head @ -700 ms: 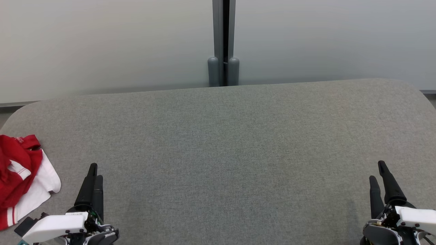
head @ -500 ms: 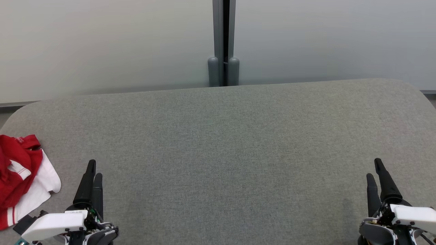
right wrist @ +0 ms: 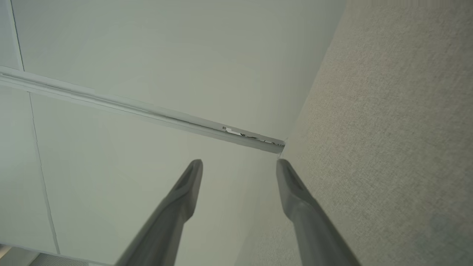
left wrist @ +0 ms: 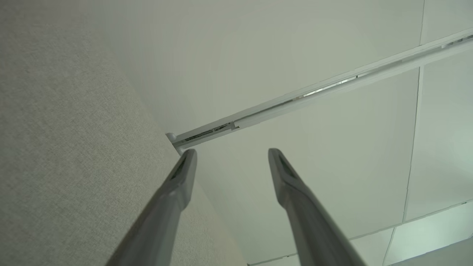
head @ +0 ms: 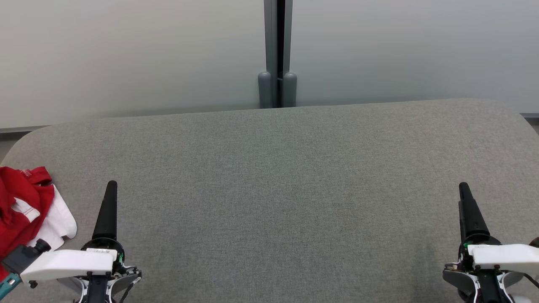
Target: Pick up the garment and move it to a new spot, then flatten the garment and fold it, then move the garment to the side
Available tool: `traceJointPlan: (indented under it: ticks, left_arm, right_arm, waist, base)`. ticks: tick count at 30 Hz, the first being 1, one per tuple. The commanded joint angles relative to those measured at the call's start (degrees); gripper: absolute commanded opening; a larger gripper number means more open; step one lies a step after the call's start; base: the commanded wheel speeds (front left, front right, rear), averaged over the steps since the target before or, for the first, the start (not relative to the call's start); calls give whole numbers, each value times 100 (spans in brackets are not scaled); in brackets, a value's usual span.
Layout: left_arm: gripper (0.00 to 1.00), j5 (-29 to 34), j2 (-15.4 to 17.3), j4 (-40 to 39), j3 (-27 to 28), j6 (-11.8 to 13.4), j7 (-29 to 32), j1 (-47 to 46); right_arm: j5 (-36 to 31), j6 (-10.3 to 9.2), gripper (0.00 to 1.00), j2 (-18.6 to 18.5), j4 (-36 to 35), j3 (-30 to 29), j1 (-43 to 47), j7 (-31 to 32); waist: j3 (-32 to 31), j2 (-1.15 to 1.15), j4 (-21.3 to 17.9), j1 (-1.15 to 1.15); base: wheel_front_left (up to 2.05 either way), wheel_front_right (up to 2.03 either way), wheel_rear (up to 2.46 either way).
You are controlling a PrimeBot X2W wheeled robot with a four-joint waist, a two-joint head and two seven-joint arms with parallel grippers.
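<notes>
Grey fabric tabletop point(head: 269, 176) meets pale wall panels point(head: 126, 54); crumpled red-and-white garment point(head: 25, 198) at its left edge; left gripper point(left wrist: 232, 153), right gripper point(right wrist: 239, 162) spread empty.

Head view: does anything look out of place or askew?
The red-and-white garment lies crumpled at the left edge of the grey table, beside the left gripper, neither flattened nor folded. Nothing else stands out.

Garment point(head: 29, 202) lying on table point(head: 269, 176) at 9 o'clock; left gripper point(head: 111, 187) hanging at 7, right gripper point(head: 463, 188) at 5; post point(head: 277, 50) standing behind at 12.
</notes>
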Motion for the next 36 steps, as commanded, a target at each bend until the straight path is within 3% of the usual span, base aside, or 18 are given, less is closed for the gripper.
traceJointPlan:
  ticks: [1,11,36]
  left_arm:
    - [100,333,93,-192,-17,-5,-66,-206]
    - [100,1570,183,-402,-109,-6,-287,-129]
    - [100,4126,452,-446,-309,27,-731,102]
  right_arm:
    - [-367,11,100,-52,-152,47,-181,-78]
    - [-1753,13,100,-65,-277,194,-161,-301]
    - [-4391,19,100,-88,-426,442,-26,-467]
  waist:
    - [-3,0,3,0]
    - [-41,0,5,0]
    - [-141,0,17,0]
  base:
    - [0,0,0]
    - [0,0,0]
    - [0,0,0]
